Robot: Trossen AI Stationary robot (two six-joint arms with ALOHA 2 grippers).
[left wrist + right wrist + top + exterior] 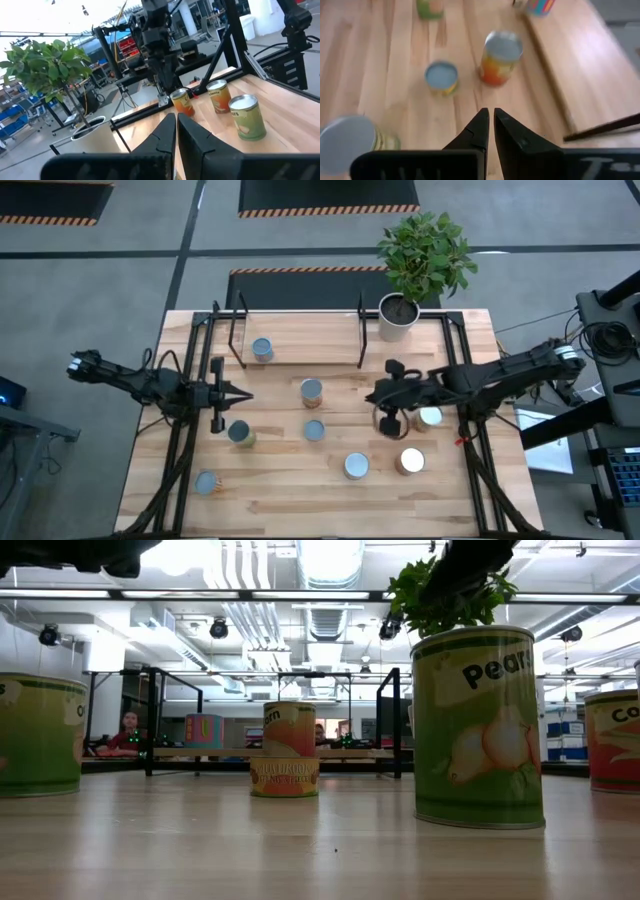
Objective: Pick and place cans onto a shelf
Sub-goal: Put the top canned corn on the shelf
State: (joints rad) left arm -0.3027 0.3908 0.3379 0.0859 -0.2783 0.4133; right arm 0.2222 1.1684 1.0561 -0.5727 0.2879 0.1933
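Several cans stand upright on their bases on the wooden table: one with an orange label (311,391) (501,57), a small blue-topped one (314,430) (441,77), a green pear can (478,725), and others (241,433) (356,466) (410,461) (430,417). One colourful can (262,350) (203,730) stands on the shelf's board (300,345) at the far middle. My left gripper (248,395) (176,131) is shut and empty over the table's left part. My right gripper (372,394) (490,122) is shut and empty, above the table right of the orange can.
A white pot with a green plant (398,315) stands at the far right, beside the shelf's right end. Another can (206,482) stands near the front left corner. Black frame rods (185,440) run along both table sides. A person shows in the room behind (127,730).
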